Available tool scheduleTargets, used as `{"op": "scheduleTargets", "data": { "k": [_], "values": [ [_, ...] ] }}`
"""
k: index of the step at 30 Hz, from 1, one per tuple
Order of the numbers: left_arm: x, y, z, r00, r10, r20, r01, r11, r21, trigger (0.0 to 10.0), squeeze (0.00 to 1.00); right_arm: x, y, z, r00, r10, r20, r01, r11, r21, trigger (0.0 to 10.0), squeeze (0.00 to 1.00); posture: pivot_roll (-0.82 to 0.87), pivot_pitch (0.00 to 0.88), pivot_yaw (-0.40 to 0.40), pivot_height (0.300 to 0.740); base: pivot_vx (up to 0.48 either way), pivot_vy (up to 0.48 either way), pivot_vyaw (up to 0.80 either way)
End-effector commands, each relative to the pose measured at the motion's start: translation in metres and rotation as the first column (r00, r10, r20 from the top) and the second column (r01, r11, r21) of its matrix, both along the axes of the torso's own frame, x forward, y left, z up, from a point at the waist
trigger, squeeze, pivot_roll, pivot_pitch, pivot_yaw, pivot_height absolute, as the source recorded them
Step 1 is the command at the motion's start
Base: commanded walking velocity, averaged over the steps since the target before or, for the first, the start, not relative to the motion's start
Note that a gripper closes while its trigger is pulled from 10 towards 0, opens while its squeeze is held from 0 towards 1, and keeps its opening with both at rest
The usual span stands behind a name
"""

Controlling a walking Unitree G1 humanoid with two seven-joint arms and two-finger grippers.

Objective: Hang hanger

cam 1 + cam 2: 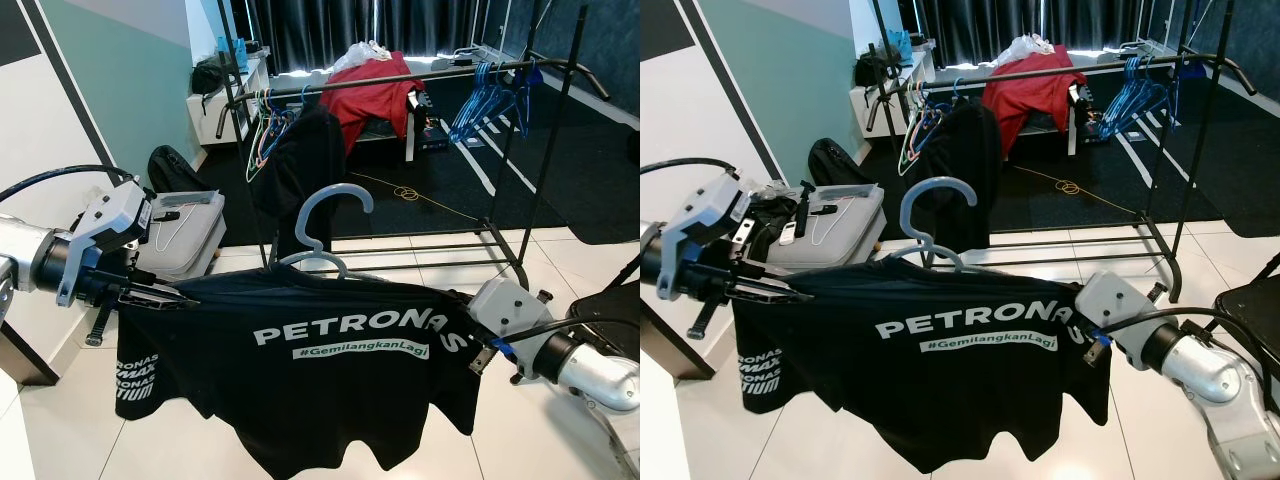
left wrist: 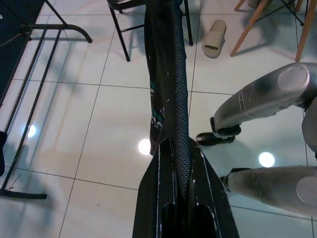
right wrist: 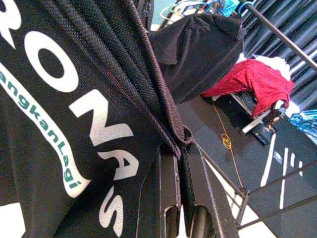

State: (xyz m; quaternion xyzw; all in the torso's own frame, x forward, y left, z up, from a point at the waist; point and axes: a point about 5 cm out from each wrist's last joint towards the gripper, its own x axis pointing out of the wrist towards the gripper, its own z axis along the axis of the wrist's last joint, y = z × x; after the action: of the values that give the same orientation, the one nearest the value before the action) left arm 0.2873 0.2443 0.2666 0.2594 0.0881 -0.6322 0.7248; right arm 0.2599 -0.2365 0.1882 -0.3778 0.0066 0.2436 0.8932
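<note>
Black shirt (image 1: 330,370) hides most of the hanger (image 1: 325,228); left claw (image 1: 160,297) and right claw (image 1: 468,345) pinch its shoulders.

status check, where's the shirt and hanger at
Left gripper and right gripper each shut on black shirt. Blue hanger inside it, not yet on rack. Dark garment hangs ahead.

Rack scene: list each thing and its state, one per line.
T-shirt: on hanger, stretched between both pincers.
Hanger: hook up, not yet on rack.
Left pincer: shut on T-shirt.
Right pincer: shut on T-shirt.
Rack: standing, clothes and blue hangers on its bar.
</note>
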Motion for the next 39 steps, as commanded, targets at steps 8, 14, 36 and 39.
{"op": "scheduleTargets", "data": {
  "k": [8,14,36,39],
  "values": [
    [0.002,-0.042,-0.024,0.995,-0.059,0.078,0.055,0.997,0.056,10.0,0.0,0.033,0.02,0.029,0.994,0.03,0.108,-0.025,0.999,-0.042,0.0,0.0,-0.08,0.0,0.104,0.74,0.0,0.0,0.0],
    [0.003,-0.074,-0.039,0.992,-0.087,0.095,0.087,0.996,0.003,10.0,0.0,0.046,0.061,0.042,0.974,0.158,0.162,-0.155,0.987,-0.035,0.0,0.0,-0.08,0.0,0.097,0.74,0.0,0.0,0.0],
    [0.047,-0.041,-0.055,0.851,0.487,0.197,-0.483,0.873,-0.067,10.0,0.0,0.017,0.082,0.0,0.951,0.302,-0.058,-0.306,0.95,-0.069,0.0,0.0,-0.09,0.0,0.095,0.74,0.0,0.0,0.0],
    [0.047,-0.033,-0.058,0.833,0.512,0.209,-0.516,0.856,-0.041,10.0,0.0,0.02,0.064,0.003,0.972,0.231,-0.048,-0.234,0.968,-0.088,0.0,0.0,-0.09,0.0,0.095,0.74,0.0,0.0,0.0]
  ]
}}
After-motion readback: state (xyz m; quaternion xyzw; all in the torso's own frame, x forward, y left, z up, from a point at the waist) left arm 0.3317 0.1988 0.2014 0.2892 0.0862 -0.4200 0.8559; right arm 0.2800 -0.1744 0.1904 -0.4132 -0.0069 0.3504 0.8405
